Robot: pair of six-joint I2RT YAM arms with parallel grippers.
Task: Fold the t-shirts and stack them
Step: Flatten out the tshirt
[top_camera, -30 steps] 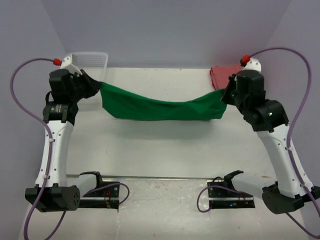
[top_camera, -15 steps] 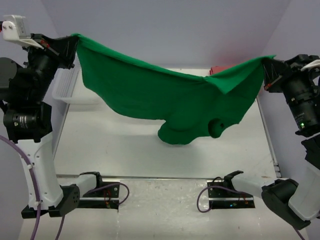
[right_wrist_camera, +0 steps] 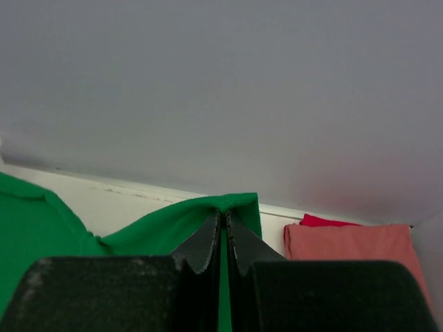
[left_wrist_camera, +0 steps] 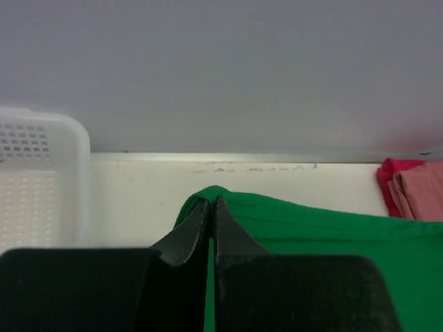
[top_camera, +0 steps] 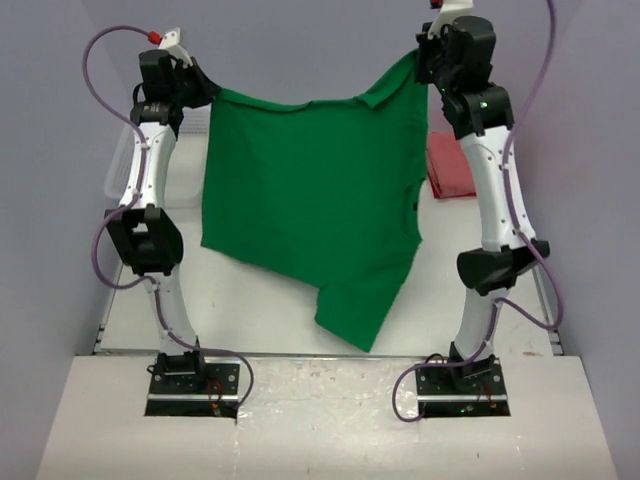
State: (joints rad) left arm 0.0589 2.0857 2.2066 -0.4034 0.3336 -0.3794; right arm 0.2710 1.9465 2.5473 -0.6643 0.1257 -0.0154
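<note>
The green t-shirt hangs spread out in the air between both raised arms, its lower corner drooping toward the table's front. My left gripper is shut on its top left corner; in the left wrist view the cloth is pinched between the jaws. My right gripper is shut on the top right corner, also seen in the right wrist view with green cloth around the tips. The salmon-red t-shirt lies folded at the table's back right, also in the right wrist view.
A white mesh basket stands at the back left, partly behind the left arm, and shows in the left wrist view. The white table lies below the hanging shirt. Purple cables loop off both arms.
The right arm has risen higher and both arms have moved toward the back, lifting the green shirt off the table. It has gone from a sagging band to hanging open, nearly full length.
</note>
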